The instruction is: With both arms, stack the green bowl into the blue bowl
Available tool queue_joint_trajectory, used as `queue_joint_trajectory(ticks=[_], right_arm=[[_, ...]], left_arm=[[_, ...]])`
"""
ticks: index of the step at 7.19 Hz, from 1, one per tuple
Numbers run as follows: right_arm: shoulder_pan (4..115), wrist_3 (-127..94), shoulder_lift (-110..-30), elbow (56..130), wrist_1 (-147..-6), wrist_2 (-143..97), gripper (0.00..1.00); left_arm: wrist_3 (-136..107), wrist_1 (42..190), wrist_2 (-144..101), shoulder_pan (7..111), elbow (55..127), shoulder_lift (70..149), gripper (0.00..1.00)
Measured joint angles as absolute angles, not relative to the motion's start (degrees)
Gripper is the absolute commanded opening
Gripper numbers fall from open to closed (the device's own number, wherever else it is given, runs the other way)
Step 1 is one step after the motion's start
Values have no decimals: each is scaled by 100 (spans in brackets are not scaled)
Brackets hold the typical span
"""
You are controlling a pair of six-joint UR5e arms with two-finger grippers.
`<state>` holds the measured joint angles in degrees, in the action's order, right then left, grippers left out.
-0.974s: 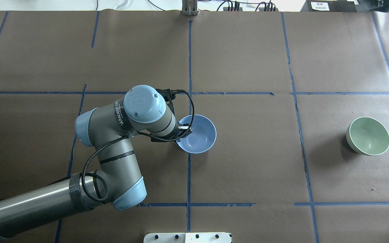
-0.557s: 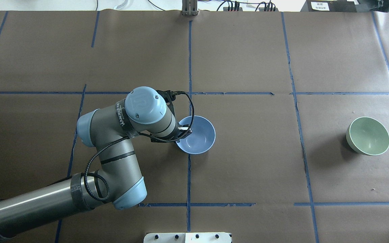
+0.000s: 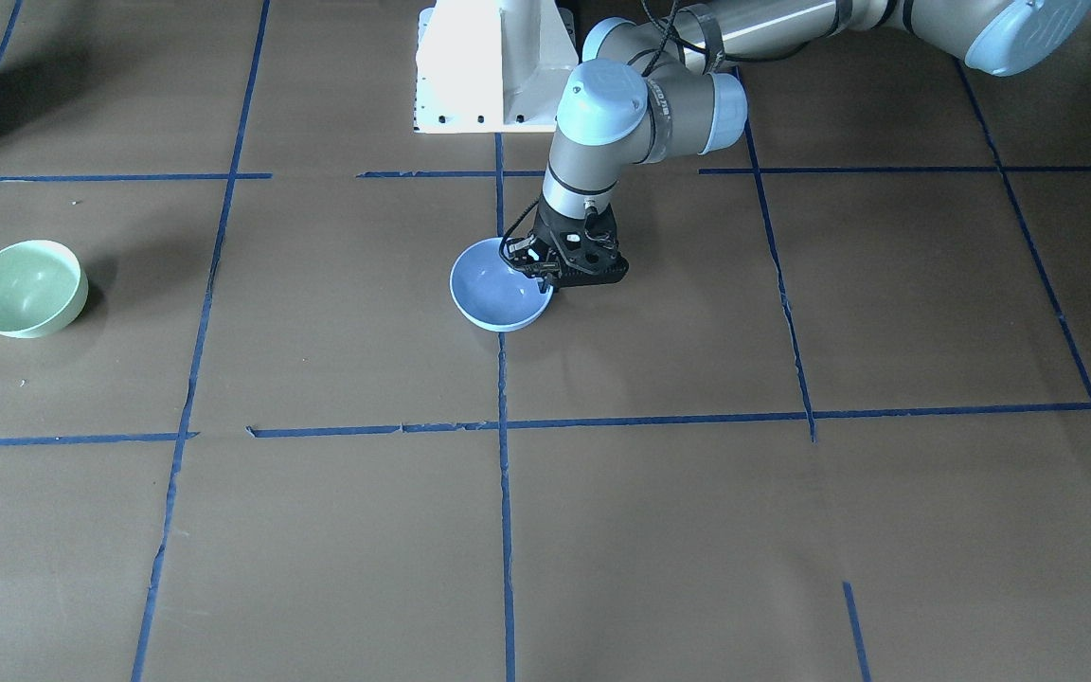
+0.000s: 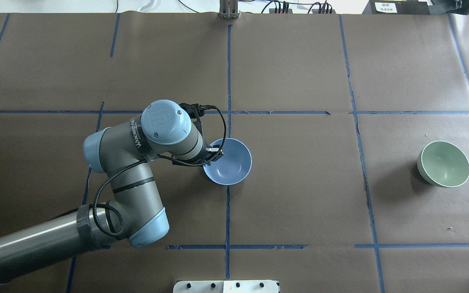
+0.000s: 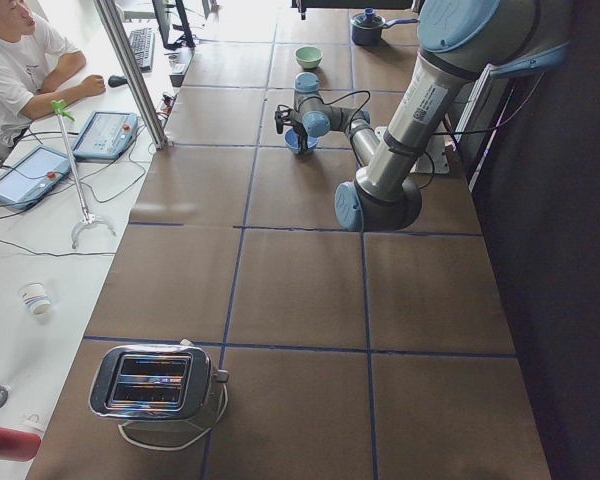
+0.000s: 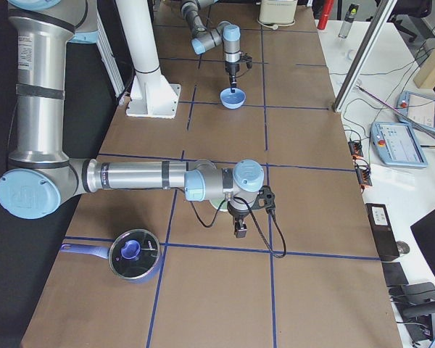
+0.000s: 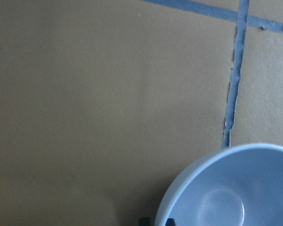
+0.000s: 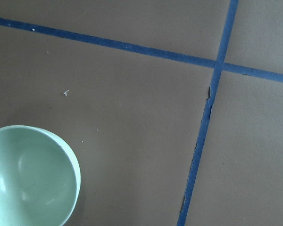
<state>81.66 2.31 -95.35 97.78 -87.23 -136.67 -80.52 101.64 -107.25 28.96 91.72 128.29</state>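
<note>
The blue bowl (image 4: 230,165) (image 3: 493,289) stands near the table's centre line. My left gripper (image 4: 215,152) (image 3: 545,273) is opening at its rim on the robot's left side. In the left wrist view the fingertips (image 7: 155,221) straddle that rim of the blue bowl (image 7: 236,188). The green bowl (image 4: 444,163) (image 3: 25,287) sits alone far to the robot's right, and the right wrist view has the green bowl (image 8: 28,179) at lower left. My right gripper (image 6: 239,230) shows only in the exterior right view, so I cannot tell its state.
Blue tape lines (image 4: 228,81) cross the brown table cover. A toaster (image 5: 160,385) stands at the table's left end, a lidded pot (image 6: 134,255) at its right end. The white robot base (image 3: 493,66) is at the near edge. A person (image 5: 20,60) sits beside the table.
My left arm has shifted a little toward the robot's left, and the blue bowl has moved with it. The green bowl has stayed put.
</note>
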Motion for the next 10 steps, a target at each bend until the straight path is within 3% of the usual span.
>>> queue_joint_trajectory(ticks=[5,7,10], right_arm=[[7963,-1180,-9645,10517,-8573,-13726,100],[7705,-2156,-10040,10572,-7507,-13680,100],[6849,-3843,-10528,10534,-5814,-13171,98]], left_arm=[[-3866,8638,-12324,5214,10979,10822,100],[-1374,8418,-12949,6779,10984,9804,100],[1115,8427,-13384,8554,10318,8850,100]])
